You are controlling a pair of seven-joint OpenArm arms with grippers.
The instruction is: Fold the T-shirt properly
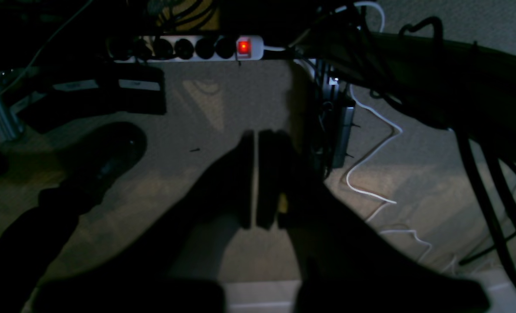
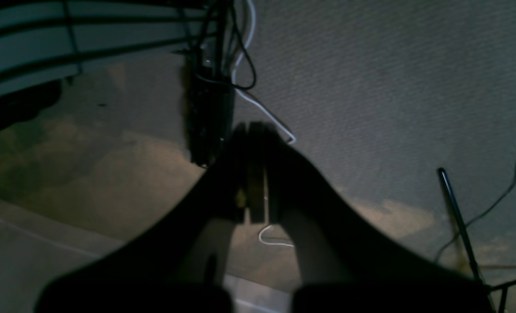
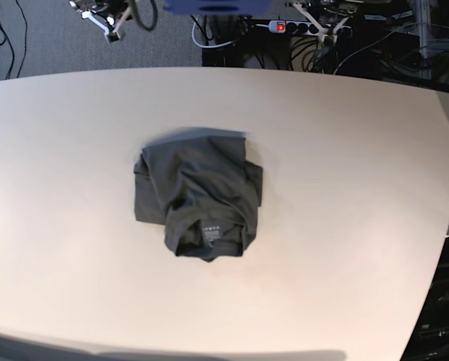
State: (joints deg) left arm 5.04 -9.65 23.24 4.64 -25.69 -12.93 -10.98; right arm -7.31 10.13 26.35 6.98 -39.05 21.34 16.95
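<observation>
The T-shirt (image 3: 198,194), dark grey, lies in a compact bundle near the middle of the pale table (image 3: 359,188) in the base view, neck label facing up toward the near edge; neither arm shows over it, so the fold looks finished or close to it; to do it well, any last step should square the uneven left edge and flatten the creases.

Left wrist view: the left gripper (image 1: 256,178) is closed and empty, its fingers nearly touching, above carpeted floor; a power strip (image 1: 188,48) with a red switch and tangled cables lie beyond.

Right wrist view: dim and blurred; the right gripper (image 2: 253,174) appears closed with nothing held; grey carpet and loose cables lie beneath.
</observation>
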